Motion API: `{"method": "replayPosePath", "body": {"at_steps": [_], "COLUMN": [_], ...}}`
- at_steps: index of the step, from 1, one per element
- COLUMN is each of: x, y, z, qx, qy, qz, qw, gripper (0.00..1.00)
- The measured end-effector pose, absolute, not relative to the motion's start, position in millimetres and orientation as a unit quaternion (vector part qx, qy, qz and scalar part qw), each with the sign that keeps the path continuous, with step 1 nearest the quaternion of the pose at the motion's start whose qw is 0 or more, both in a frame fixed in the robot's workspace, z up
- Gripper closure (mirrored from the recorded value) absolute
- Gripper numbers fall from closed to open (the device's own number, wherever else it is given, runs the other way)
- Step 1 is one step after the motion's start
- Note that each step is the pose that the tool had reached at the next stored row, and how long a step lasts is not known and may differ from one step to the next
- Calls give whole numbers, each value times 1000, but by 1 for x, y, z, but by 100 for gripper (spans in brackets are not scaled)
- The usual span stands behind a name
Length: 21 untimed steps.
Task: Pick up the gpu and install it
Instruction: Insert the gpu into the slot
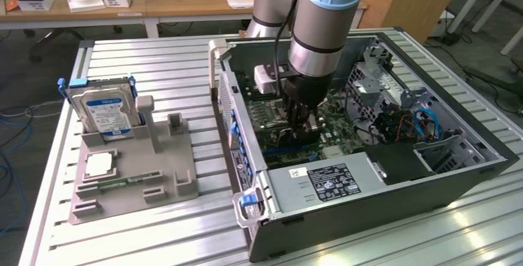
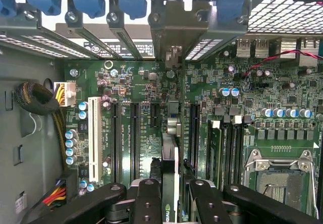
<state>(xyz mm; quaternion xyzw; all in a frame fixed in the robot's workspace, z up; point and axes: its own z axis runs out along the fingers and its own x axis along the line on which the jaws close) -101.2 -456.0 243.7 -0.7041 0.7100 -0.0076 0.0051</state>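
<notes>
The gpu [image 2: 170, 151] shows edge-on in the wrist view as a thin dark card standing upright over the motherboard [image 2: 126, 82], between black expansion slots. Its silver bracket end [image 2: 173, 37] reaches the case's rear slot openings. My gripper [image 2: 169, 189] is shut on the card, with black fingers [image 2: 146, 199] on either side of it. In the exterior view the gripper [image 1: 301, 130] is deep inside the open computer case [image 1: 457, 174], low over the board. Whether the card is seated in its slot I cannot tell.
A grey fixture [image 1: 176, 186] on the exterior view's left holds a silver hard drive with a blue label [image 1: 105, 113], a processor chip [image 1: 98, 165] and a memory stick [image 1: 122, 182]. Inside the case are the power supply [image 1: 327, 180], blue cables [image 1: 429, 122], a white slot [image 2: 94, 135] and the processor socket [image 2: 280, 178].
</notes>
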Motion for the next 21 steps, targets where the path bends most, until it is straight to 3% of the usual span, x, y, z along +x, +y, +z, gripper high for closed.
{"method": "replayPosePath", "body": {"at_steps": [21], "x": [-103], "y": [-454], "z": [234], "qx": [-706], "qy": [709], "qz": [-8], "qw": [5], "gripper": [74]}}
